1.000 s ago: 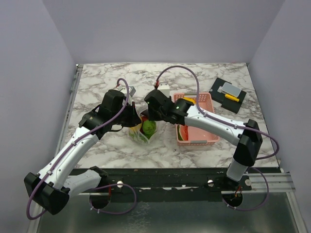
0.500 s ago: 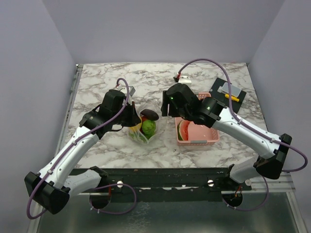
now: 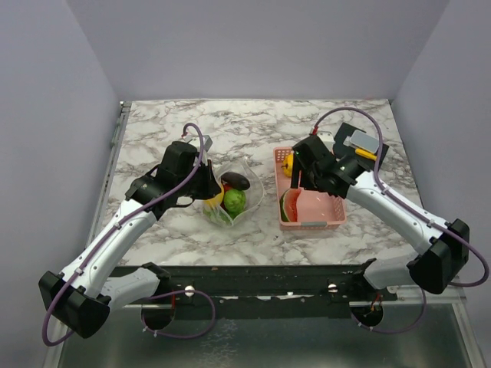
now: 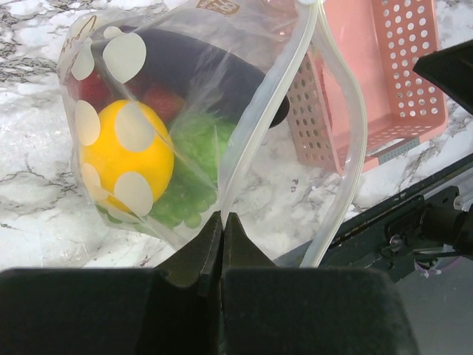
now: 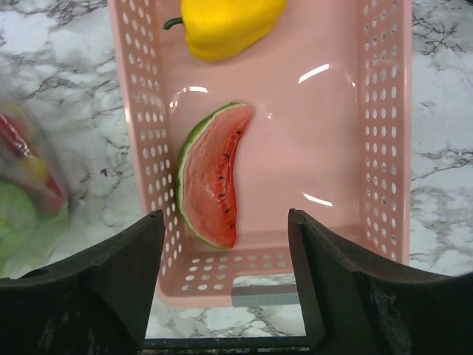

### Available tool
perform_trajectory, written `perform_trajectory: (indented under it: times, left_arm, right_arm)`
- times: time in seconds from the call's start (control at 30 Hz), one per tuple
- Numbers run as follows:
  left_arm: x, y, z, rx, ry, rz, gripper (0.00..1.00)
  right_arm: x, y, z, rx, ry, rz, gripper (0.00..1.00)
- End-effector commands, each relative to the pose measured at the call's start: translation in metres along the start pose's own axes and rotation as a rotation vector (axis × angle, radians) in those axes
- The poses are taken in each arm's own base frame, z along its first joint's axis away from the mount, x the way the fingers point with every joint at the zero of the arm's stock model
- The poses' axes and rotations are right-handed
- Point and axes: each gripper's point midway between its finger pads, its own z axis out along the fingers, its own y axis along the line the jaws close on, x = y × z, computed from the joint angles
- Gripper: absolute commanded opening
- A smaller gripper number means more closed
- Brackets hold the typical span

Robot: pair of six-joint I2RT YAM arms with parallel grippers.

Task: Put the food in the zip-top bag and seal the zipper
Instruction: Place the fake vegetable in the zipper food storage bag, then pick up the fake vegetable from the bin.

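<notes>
The clear dotted zip-top bag (image 3: pixel 230 201) stands open on the marble. It holds a dark purple eggplant (image 4: pixel 199 66), a yellow fruit (image 4: pixel 126 155), green grapes (image 4: pixel 188 185) and a red piece (image 4: pixel 159 100). My left gripper (image 4: pixel 222 217) is shut on the bag's near mouth edge, where the zipper (image 4: pixel 270 111) strip runs, and the mouth gapes. My right gripper (image 5: pixel 225 216) is open and empty above the pink basket (image 5: pixel 384 111), apart from the bag. In the basket lie a watermelon slice (image 5: pixel 211 185) and a yellow pepper (image 5: pixel 225 22).
The pink basket (image 3: pixel 311 224) sits right of the bag, with a narrow strip of marble between them. A black mat (image 3: pixel 360 153) with yellow and grey items lies at the back right. The black rail runs along the table's near edge.
My right gripper has left the bag's mouth and swung right over the pink basket. The eggplant now lies in the bag. The left gripper has kept its hold.
</notes>
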Motion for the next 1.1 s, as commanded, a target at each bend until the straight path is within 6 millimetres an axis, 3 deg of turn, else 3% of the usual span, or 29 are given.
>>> perform_trajectory:
  times: [0.0,0.4,0.63,0.8,1.07]
  left_arm:
    - [-0.001,0.005,-0.003,-0.033,-0.02,0.001,0.0]
    - [-0.002,0.005,-0.005,-0.033,-0.017,0.013,0.0]
    - [0.002,0.008,-0.002,-0.041,-0.002,0.016,0.0]
    - [0.003,0.009,0.0,-0.048,0.002,0.018,0.0]
    - [0.002,0.011,0.002,-0.055,0.007,0.022,0.0]
  right_arm:
    - [-0.008,-0.002,0.022,-0.001,0.006,-0.016,0.75]
    - [-0.051,-0.001,0.098,0.028,0.044,0.011,0.81]
    - [-0.068,-0.003,0.138,0.077,0.046,-0.016,0.92]
    - [-0.069,-0.009,0.164,0.07,0.071,-0.005,0.98]
    - [-0.055,-0.017,0.194,0.05,0.12,0.007,1.0]
